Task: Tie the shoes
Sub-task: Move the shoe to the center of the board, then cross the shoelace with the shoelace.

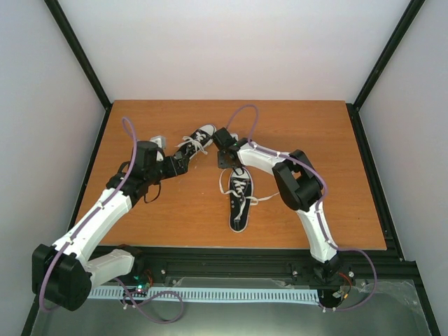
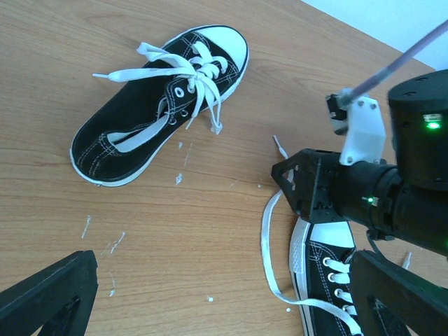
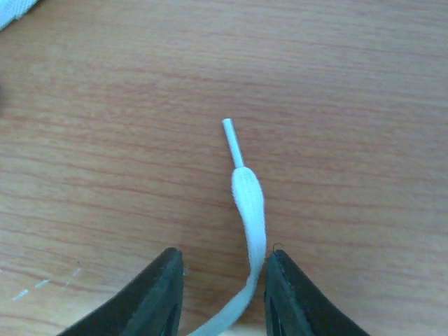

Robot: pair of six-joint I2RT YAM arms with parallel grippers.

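While the left gripper (image 2: 224, 269) hangs above the desk (image 2: 210, 217) with its jaws spread wide and nothing between them, the right gripper (image 3: 224, 262) sits low over the wood. Its jaws stand partly apart on either side of a white lace (image 3: 250, 210). The gap is wider than the lace, which brushes one finger (image 3: 294, 297) and, as far as the wrist view shows, is not pinched. The lace's stiff tip (image 3: 232, 143) lies on the desk, pointing away from the gripper. This lace seems to run back to the near shoe (image 1: 240, 203), though the right arm hides part of its course. That shoe lies mid-desk, its white toe cap just beside the right gripper, its laces untied. The far shoe (image 2: 133, 133) lies upright on its sole, apart from the near one and just beyond the left gripper. Its laces are tied in a bow and trail over its side.
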